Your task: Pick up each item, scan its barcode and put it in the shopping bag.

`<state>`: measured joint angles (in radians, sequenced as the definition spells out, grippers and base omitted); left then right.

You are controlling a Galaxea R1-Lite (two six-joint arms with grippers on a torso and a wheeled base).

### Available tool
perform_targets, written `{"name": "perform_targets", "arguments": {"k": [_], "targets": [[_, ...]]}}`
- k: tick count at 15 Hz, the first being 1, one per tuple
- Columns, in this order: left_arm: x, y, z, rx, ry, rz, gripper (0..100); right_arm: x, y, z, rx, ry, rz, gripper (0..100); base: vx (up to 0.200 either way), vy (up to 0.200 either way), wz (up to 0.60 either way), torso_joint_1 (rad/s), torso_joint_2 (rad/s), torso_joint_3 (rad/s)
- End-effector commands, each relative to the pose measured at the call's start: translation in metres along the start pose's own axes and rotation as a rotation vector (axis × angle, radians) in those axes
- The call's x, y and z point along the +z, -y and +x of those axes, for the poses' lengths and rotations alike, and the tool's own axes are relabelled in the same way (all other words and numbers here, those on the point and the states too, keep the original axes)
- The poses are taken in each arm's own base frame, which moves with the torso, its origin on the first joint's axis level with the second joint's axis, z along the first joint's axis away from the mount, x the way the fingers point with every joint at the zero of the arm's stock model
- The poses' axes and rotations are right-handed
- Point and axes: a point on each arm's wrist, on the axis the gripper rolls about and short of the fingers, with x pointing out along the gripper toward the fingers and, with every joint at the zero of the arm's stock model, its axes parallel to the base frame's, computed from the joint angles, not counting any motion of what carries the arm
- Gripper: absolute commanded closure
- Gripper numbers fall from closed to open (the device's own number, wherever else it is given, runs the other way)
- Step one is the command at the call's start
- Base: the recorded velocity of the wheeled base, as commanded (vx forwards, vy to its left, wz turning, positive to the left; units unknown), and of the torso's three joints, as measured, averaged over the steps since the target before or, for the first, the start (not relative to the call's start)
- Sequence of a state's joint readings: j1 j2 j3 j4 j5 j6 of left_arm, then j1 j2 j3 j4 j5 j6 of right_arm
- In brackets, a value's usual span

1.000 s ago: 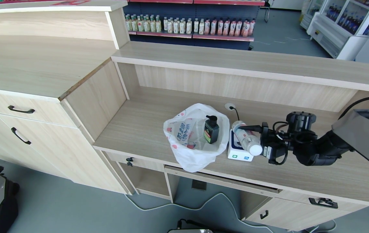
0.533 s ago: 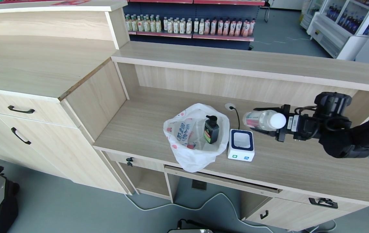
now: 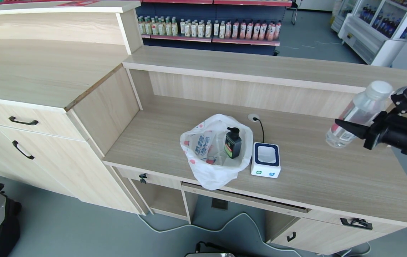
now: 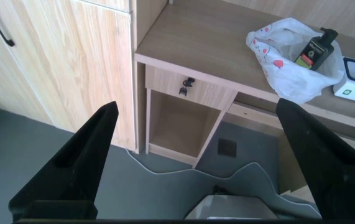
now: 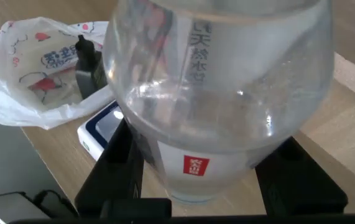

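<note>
My right gripper [image 3: 358, 125] is shut on a clear water bottle [image 3: 358, 112] with a white cap, held nearly upright above the right end of the counter. The same water bottle [image 5: 217, 93] looms close in the right wrist view between the dark fingers [image 5: 118, 168]. A white shopping bag [image 3: 212, 151] stands open at the counter's front, with a dark pump bottle [image 3: 232, 143] inside. The white barcode scanner [image 3: 266, 159] sits just right of the bag. My left gripper [image 4: 196, 162] hangs open high over the floor, left of the counter, with the shopping bag [image 4: 289, 53] farther off.
The wooden counter [image 3: 331, 178] has a raised back shelf [image 3: 260, 66] above the work surface. A black cable [image 3: 261, 128] runs from a hole to the scanner. A taller cabinet [image 3: 39, 71] with drawers stands on the left. Store shelves and fridges lie behind.
The right arm lifted the bottle off the scanner, swung it right and up, and turned it from lying sideways to nearly upright. The bag and scanner stayed put.
</note>
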<state>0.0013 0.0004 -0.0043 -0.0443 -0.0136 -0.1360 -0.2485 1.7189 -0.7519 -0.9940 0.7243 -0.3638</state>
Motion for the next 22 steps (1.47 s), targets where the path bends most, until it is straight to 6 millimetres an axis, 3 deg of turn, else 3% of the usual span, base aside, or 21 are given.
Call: {"name": "perform_targets", "arguments": {"k": [1,5,9,13,19,22], "targets": [[0.000,0.000,0.000,0.000,-0.001,-0.001,0,0.008,0.002,-0.024,-0.099,-0.020,0.051,100,0.000,0.000,0.00,0.000,0.00,0.000],[0.000,0.000,0.000,0.000,0.001,0.001,0,0.012,-0.008,-0.054,-0.291,-0.087,0.094,100,0.000,0.000,0.00,0.000,0.00,0.000],[0.000,0.000,0.000,0.000,0.001,-0.001,0,0.024,-0.026,-0.066,-0.426,-0.108,0.077,100,0.000,0.000,0.00,0.000,0.00,0.000],[0.000,0.000,0.000,0.000,-0.001,-0.001,0,0.029,-0.036,-0.065,-0.529,-0.131,0.058,100,0.000,0.000,0.00,0.000,0.00,0.000],[0.000,0.000,0.000,0.000,0.001,-0.001,0,0.027,-0.039,-0.062,-0.487,-0.199,-0.132,100,0.000,0.000,0.00,0.000,0.00,0.000],[0.000,0.000,0.000,0.000,0.001,-0.001,0,0.031,-0.052,-0.052,-0.418,-0.171,-0.133,100,0.000,0.000,0.60,0.001,0.00,0.001]]}}
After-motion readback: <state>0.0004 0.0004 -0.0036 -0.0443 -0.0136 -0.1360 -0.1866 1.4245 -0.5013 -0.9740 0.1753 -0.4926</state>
